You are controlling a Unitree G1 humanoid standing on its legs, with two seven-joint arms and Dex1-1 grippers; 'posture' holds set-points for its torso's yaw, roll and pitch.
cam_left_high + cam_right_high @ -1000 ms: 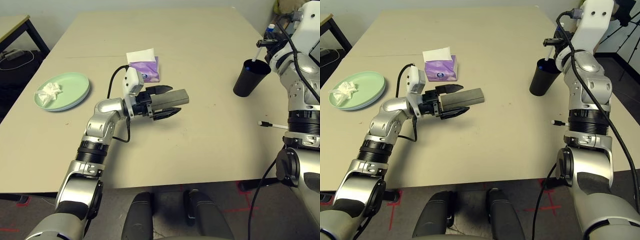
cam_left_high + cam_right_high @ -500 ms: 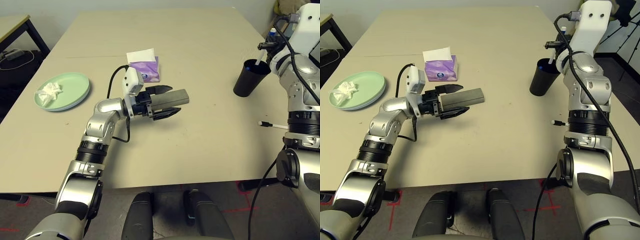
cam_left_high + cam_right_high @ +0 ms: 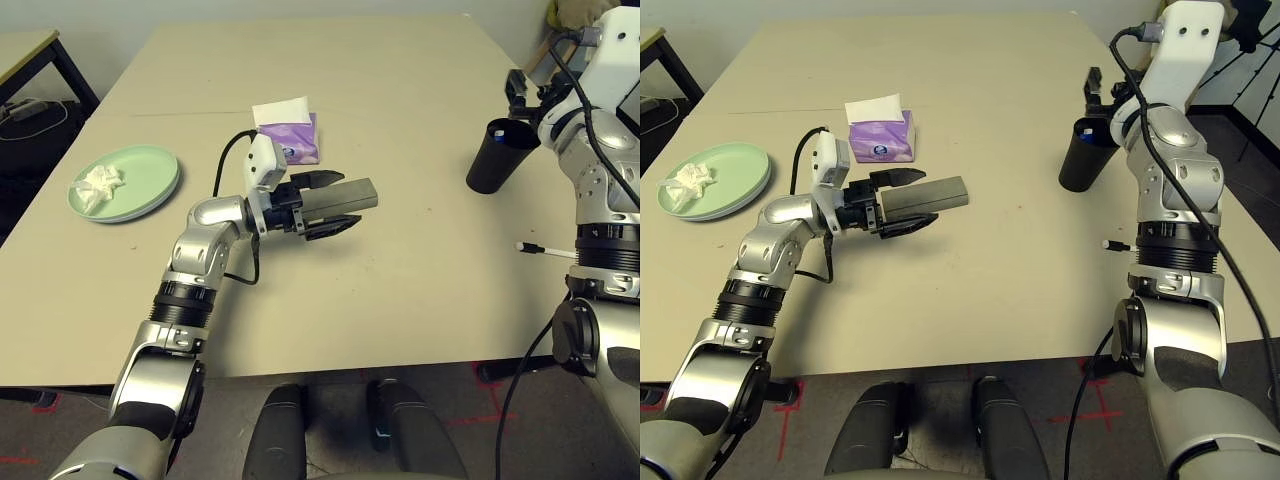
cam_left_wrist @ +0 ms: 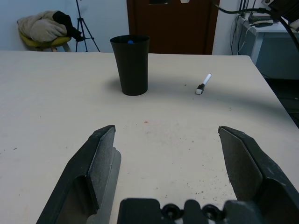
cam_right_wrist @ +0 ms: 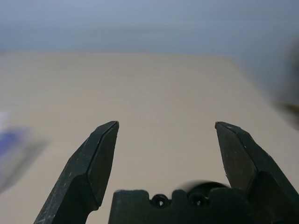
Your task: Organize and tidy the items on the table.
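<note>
Head views: grey case (image 3: 338, 197) pinched lengthwise in L hand (image 3: 332, 205) above worktop (image 3: 400, 290) centre, purple tissue box (image 3: 290, 138) just behind, tissue (image 3: 98, 182) on green plate (image 3: 150, 168) far left. R hand (image 3: 1097, 88) spread wide over black cup (image 3: 497, 155), marker pen (image 3: 545, 249) lying well apart nearer. L wrist view: cup (image 4: 131, 64) upright, blue cap inside, pen (image 4: 203, 84) beside; R wrist view: fingers (image 5: 96, 161) apart, blurred worktop beyond.

the counter (image 3: 420, 270) is seen from the head's two eyes, angled forward and down, both sharing it whole. the left wrist view looks low across it toward the black cup (image 4: 130, 65). the right wrist view, apparently from above the cup, faces along the counter.
</note>
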